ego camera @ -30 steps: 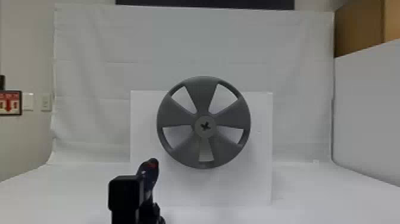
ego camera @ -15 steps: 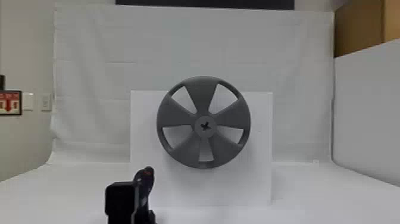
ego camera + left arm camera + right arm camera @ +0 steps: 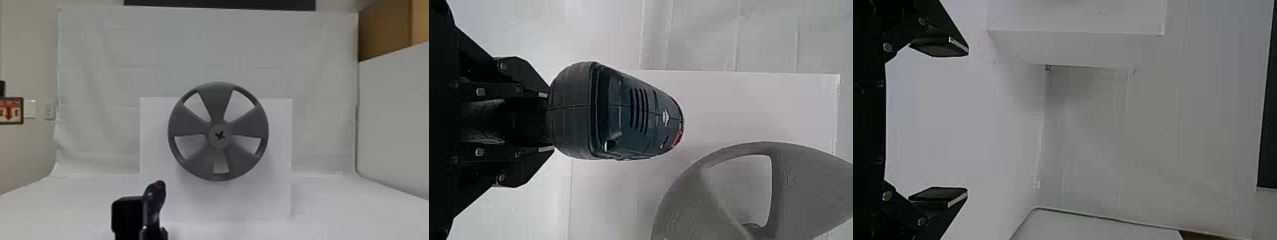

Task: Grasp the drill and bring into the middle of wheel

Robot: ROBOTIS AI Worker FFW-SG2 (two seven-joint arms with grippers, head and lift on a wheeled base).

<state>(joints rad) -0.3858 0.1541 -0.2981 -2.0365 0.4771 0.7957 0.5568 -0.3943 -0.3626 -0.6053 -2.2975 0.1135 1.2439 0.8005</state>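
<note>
Low and left in head view, we see one drill [image 3: 155, 196], smooth, dark blue and rounded, red patch on top, clamped between two flat fingers of left gripper [image 3: 129, 218]. Drill is apart from one matte grey wheel [image 3: 217, 102]: five broad spokes, five wedge-like openings, one cross-shaped recess at hub. Behind wheel, one flat white panel [image 3: 274, 191], one creased cloth [image 3: 95, 79]. Right gripper [image 3: 967, 121]: two fingers wide apart.

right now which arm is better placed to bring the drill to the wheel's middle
Left, likely: its jaws grip the drill, with the wheel ahead; the right jaws are open, empty.
</note>
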